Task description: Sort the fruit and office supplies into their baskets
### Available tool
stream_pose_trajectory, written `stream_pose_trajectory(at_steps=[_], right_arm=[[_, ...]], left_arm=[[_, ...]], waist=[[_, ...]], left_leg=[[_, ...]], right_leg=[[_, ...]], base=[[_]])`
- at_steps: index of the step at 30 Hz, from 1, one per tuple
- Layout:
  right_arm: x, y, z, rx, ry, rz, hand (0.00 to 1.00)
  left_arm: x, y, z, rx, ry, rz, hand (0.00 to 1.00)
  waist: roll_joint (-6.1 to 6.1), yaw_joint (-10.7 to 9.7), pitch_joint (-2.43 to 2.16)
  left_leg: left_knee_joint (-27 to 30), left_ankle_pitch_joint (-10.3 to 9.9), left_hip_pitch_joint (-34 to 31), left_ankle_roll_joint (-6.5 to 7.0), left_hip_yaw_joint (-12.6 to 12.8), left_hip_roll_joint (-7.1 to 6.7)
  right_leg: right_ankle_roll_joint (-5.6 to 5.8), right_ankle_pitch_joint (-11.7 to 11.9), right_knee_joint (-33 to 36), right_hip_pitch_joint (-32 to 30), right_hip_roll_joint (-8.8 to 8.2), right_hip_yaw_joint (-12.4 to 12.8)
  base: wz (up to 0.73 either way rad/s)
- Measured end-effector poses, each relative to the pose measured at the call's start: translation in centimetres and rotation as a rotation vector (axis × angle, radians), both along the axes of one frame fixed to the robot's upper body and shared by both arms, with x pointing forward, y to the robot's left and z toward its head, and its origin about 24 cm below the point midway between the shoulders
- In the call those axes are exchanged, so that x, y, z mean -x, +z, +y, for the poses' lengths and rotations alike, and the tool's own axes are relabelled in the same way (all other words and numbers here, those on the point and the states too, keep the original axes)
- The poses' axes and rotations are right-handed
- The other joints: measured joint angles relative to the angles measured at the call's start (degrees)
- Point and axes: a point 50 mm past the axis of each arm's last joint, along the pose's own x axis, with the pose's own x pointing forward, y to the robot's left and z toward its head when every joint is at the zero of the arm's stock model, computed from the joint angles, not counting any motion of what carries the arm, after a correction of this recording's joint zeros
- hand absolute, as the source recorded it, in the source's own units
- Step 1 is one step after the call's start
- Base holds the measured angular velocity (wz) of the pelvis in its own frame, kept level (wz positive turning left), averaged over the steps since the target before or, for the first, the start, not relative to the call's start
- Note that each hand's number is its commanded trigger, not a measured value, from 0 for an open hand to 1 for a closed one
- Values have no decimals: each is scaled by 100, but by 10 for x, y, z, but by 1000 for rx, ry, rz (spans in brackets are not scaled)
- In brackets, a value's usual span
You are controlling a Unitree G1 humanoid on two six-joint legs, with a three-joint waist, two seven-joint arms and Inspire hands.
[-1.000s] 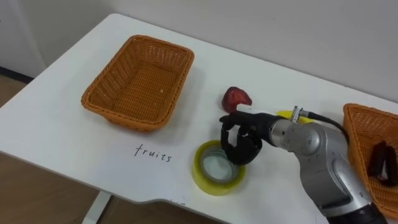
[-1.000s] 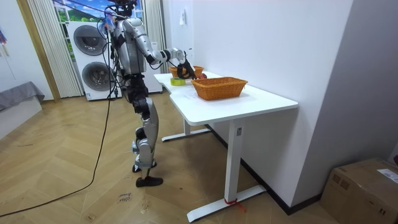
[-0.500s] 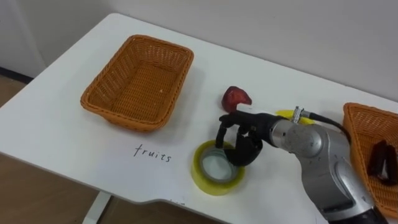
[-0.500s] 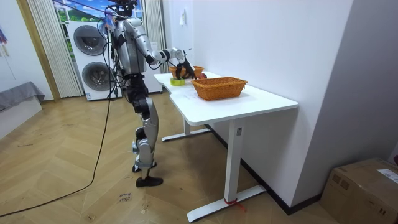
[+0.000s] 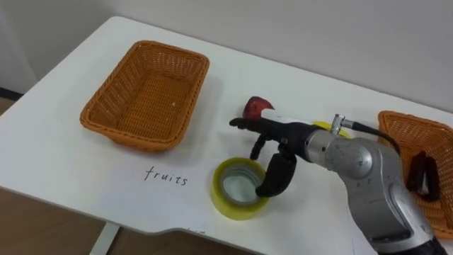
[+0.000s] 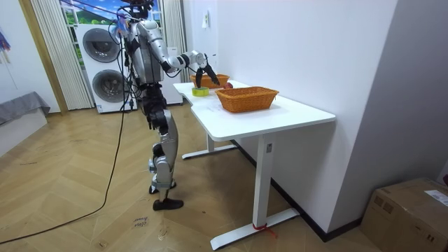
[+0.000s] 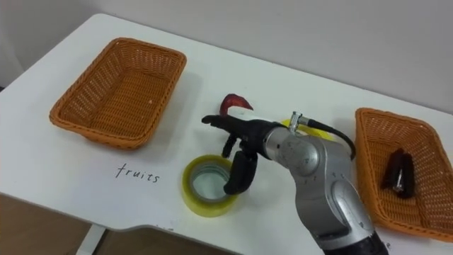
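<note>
The right hand (image 5: 282, 138), spread open and empty, hovers above the yellow plastic tape roll (image 5: 230, 207) (flat, hole upward) just below-left of it.

The light is bright and even, it seems from above. On the white desk (image 5: 64, 170), soft pale shadows lie beside the left basket (image 5: 106, 129) and under the tape roll (image 5: 225, 205)

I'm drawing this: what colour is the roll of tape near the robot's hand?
The round roll of tape is yellow, clearest in the left eye view.
</note>
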Motion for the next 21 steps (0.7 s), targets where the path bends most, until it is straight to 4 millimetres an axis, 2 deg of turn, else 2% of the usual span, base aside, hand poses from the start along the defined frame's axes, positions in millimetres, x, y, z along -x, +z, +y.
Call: stream_pose_trajectory(at_steps=[7,21], right_arm=[[0,0,1,-9,6,3,0],[0,0,2,-19,13,5,0]], left_arm=[[3,-1,1,6,2,16,0],[3,-1,1,9,-1,12,0]], waist=[[-52,-16,9],[-54,-45,10]], left_leg=[[1,1,-3,2,-31,-1],[2,1,-4,2,-34,0]], right_leg=[[0,0,0,5,-1,-15],[0,0,-1,3,-1,-14]], base=[[0],[0]])
